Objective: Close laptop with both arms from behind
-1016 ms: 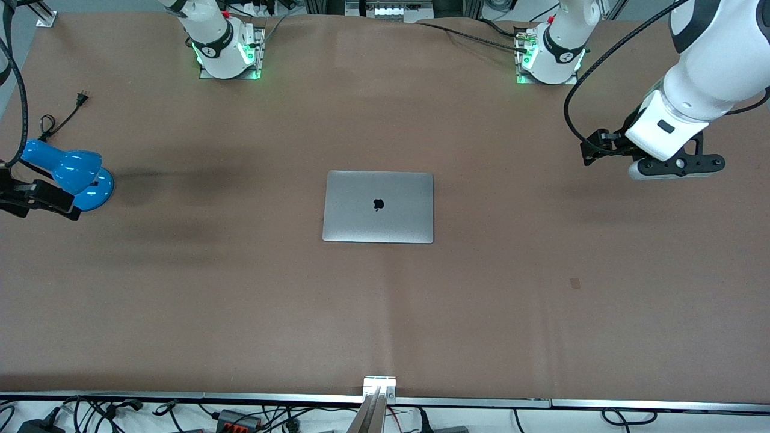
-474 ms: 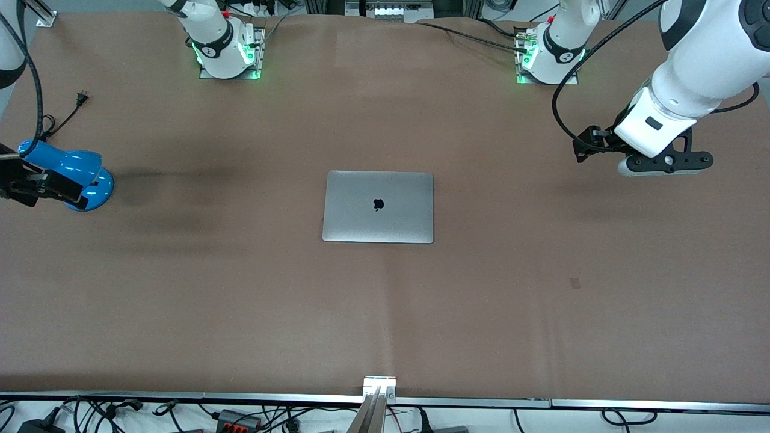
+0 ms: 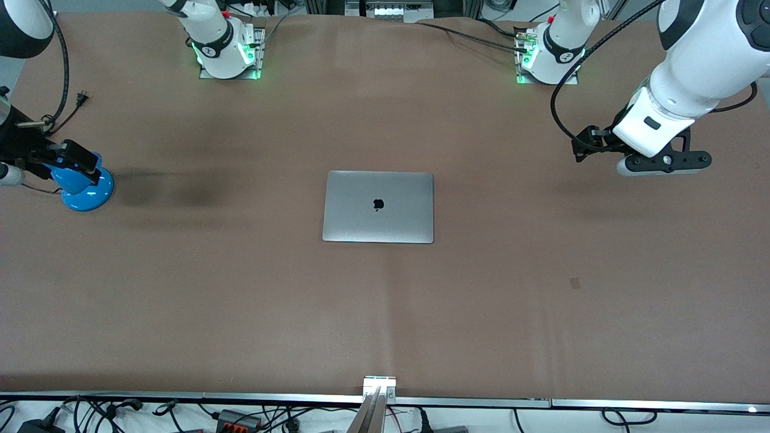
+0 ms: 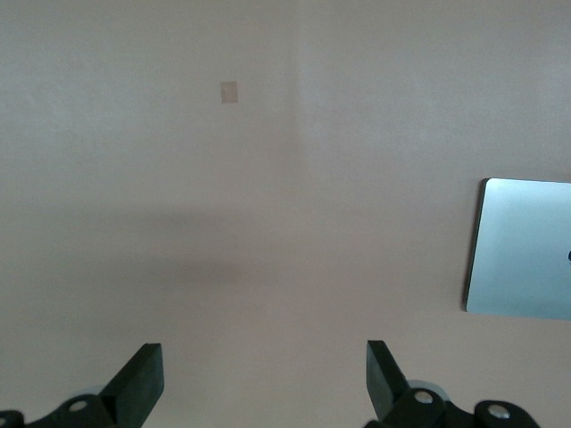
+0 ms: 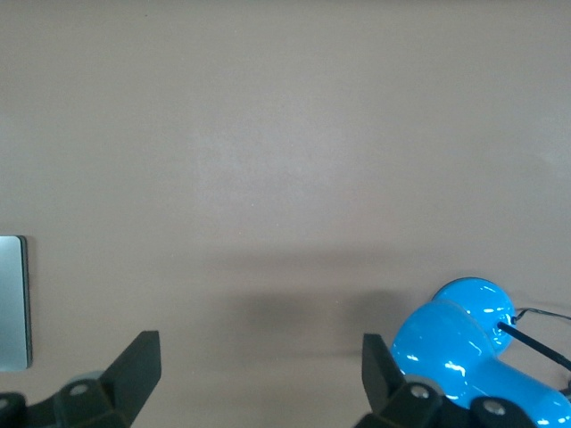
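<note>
The slim silver-grey aluminium laptop (image 3: 378,206) lies shut and flat mid-table, dark logo up, well apart from both grippers. The left arm's black gripper (image 4: 265,382) hangs over bare brown table (image 3: 541,313) at its own end, fingers spread wide, holding nothing. The right arm's black gripper (image 5: 260,378), equally wide and empty, hangs over a glossy blue desk lamp (image 3: 81,180).

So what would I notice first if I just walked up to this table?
Probably the silver laptop, shut flat with its lid up, alone in the middle of the brown table. Next, the bright blue lamp at the right arm's end, with the right gripper open just above it. The left gripper hangs open over bare table at the left arm's end.
</note>
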You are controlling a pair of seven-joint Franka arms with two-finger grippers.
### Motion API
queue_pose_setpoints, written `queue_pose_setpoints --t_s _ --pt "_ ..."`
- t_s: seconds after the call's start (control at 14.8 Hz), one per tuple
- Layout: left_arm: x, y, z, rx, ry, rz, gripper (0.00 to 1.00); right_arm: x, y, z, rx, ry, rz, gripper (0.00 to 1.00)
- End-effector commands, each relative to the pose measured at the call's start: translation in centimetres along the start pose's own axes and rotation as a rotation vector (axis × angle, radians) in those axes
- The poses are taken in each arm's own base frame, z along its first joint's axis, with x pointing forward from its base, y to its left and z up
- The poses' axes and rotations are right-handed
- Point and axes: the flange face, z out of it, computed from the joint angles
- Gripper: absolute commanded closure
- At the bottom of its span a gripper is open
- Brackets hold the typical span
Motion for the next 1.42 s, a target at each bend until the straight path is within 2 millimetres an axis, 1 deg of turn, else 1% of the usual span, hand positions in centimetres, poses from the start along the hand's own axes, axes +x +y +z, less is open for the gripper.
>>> queue_pose_setpoints --t_s 0.0,0.14,0.2,0.34,0.41,0.61,0.68,0.81,1.35 --pt "-0.9 0.5 -0.4 0.005 0.008 -0.003 0.00 -0.7 -0.1 -0.2 -0.011 -0.007 -0.018 0.00" --pt "-1.0 0.7 -0.4 0.006 0.009 0.003 0.00 -0.7 -0.2 -0.1 -0.005 -0.013 -0.011 0.00" --pt "-0.9 0.4 -0.5 0.006 0.010 0.005 0.00 -0.7 -0.1 0.0 -0.007 -0.016 -0.013 0.00" --pt "-0.4 -1.4 -0.7 0.003 0.013 -0.021 0.00 -1.0 -0.2 0.1 -0.006 -0.037 -0.018 0.00" --pt "-0.2 -2.0 -0.5 0.001 0.009 -0.013 0.00 -1.2 -0.2 0.1 -0.004 -0.048 -0.022 0.00" --pt "0.3 -2.2 -1.0 -0.006 0.020 0.073 0.00 -1.5 -0.2 0.1 -0.005 -0.069 -0.025 0.00" --pt "0.8 -2.8 -0.8 -0.007 0.018 0.075 0.00 -1.8 -0.1 -0.5 -0.003 -0.063 -0.022 0.00" --pt "1.0 -3.7 -0.8 -0.010 0.017 0.078 0.00 -2.0 -0.1 -0.8 -0.002 -0.068 -0.012 0.00" --pt "0.5 -3.9 -0.6 -0.004 -0.019 0.062 0.00 -2.2 -0.1 -1.1 0.003 -0.063 -0.008 0.00"
